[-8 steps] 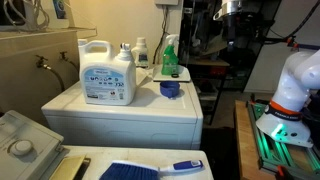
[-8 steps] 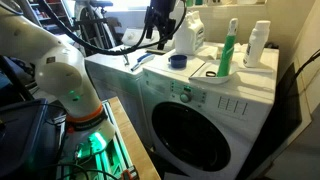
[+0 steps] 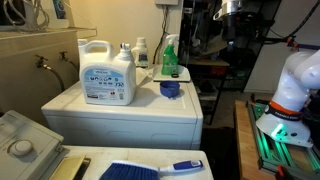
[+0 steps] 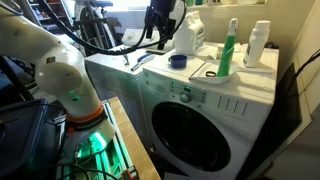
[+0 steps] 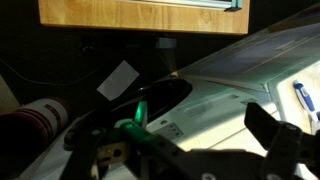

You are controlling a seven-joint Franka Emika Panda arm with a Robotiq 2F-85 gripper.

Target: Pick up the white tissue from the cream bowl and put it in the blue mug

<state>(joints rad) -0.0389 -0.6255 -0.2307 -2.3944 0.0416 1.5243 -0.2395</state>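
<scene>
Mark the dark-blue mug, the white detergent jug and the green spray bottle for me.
Small squat dark-blue mug (image 3: 170, 90): in an exterior view, on its front wall.
Large white plastic detergent jug (image 3: 107, 82): in an exterior view, on its label.
Green plastic spray bottle (image 3: 171, 62): in an exterior view, on its body.

The arm (image 4: 45, 62) is white, fat and round, like smooth tubes joined together, in both exterior views. Its base (image 4: 88, 140) glows bright green. Black cables (image 4: 105, 45) loop along the upper part. The gripper (image 4: 156, 32) is black. In the wrist view its fingers (image 5: 275, 135) look dark and blocky.
</scene>
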